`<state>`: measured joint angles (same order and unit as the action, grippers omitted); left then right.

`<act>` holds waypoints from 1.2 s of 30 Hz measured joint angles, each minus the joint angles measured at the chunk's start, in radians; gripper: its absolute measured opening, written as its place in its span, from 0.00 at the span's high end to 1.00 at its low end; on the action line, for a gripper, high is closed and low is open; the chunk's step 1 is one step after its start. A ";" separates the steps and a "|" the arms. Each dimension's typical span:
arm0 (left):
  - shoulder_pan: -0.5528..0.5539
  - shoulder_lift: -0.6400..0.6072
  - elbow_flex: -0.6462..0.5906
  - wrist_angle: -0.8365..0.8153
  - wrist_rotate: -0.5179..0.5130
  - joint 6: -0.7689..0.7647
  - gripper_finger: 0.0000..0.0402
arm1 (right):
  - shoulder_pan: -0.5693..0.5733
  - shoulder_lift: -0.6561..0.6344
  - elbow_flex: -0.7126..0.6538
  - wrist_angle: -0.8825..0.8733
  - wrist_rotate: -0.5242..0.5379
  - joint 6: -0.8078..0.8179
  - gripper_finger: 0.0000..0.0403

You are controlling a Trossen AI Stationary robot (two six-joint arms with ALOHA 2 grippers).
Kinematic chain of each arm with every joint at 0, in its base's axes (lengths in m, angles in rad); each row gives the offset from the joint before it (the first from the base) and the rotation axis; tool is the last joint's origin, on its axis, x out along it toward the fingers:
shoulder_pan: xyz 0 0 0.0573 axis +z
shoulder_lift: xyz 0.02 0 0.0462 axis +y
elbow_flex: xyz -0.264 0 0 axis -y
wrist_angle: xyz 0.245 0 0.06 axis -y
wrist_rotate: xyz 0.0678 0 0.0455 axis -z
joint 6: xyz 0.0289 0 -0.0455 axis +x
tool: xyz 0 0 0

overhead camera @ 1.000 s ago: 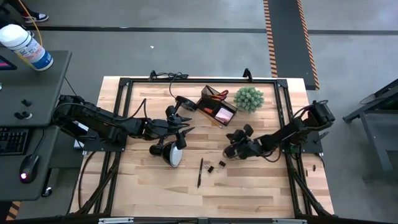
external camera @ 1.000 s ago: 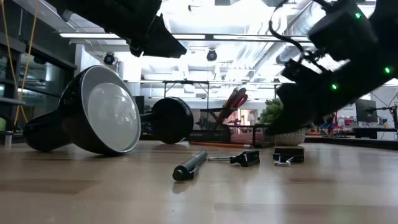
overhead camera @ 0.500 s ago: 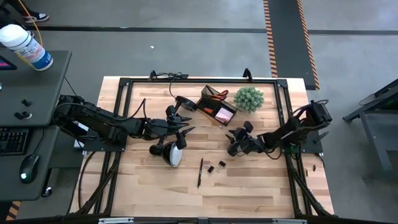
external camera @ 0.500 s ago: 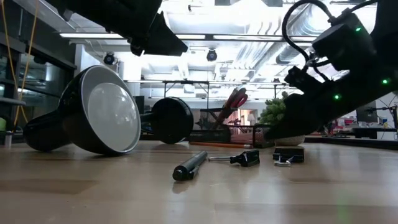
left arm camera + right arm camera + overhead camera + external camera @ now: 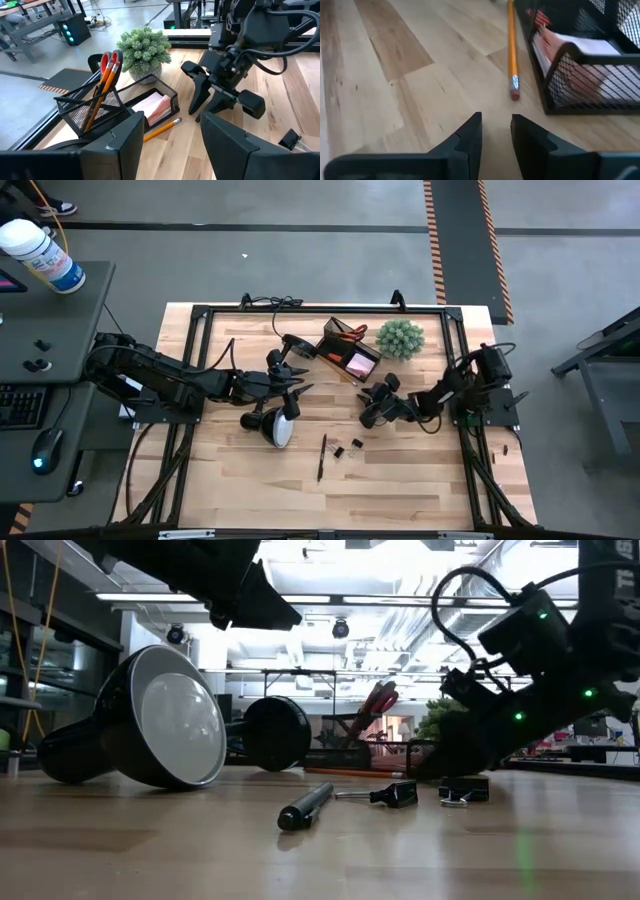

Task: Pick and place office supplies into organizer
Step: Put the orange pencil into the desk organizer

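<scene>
Organizer [image 5: 120,107]: black wire-mesh caddy near the far edge of the counter [image 5: 420,480], taller cup section plus lower tray section.
Scissors [image 5: 109,62]: orange-handled, upright in the cup section, beside yellow-orange pencils [image 5: 97,97].
Sticky-note pad [image 5: 155,106]: pink, lying in the lower tray section.
Loose pencil [image 5: 512,47]: yellow-orange, flat on the counter just beside the tray wall, eraser end toward the right end effector.
Pen [image 5: 322,457]: black, flat on the wood nearer the front, well apart from the organizer.
Binder clips [image 5: 347,448]: two small black ones just beside the pen, apart from each other.
Right end effector [image 5: 372,406]: low over the counter, just short of the loose pencil and the organizer; fingers parted by a narrow gap, nothing between them.
Left end effector [image 5: 300,377]: hovering beside the organizer on its lamp side, fingers partly open, empty.
Plant ball [image 5: 400,338]: green and spiky, just beside the organizer at the far edge.
Desk lamp [image 5: 275,423]: black, tipped over on the counter under the left arm, round shade facing the low camera.
Bottle [image 5: 40,252]: white with blue label, on the side desk off the left of the counter.
</scene>
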<state>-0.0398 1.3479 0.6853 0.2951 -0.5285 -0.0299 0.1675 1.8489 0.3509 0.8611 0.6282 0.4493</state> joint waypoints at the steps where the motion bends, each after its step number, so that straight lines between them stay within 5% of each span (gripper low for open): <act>1: 0.000 0.000 0.000 0.000 0.000 0.000 0.54 | -0.003 0.011 0.009 0.003 0.002 -0.009 0.76; 36: 0.000 0.000 0.000 -0.008 0.000 0.001 0.54 | 0.045 0.074 0.061 -0.100 0.032 0.115 0.74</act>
<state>-0.0397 1.3479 0.6853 0.2873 -0.5283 -0.0288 0.2129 1.9229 0.4114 0.7608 0.6602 0.5644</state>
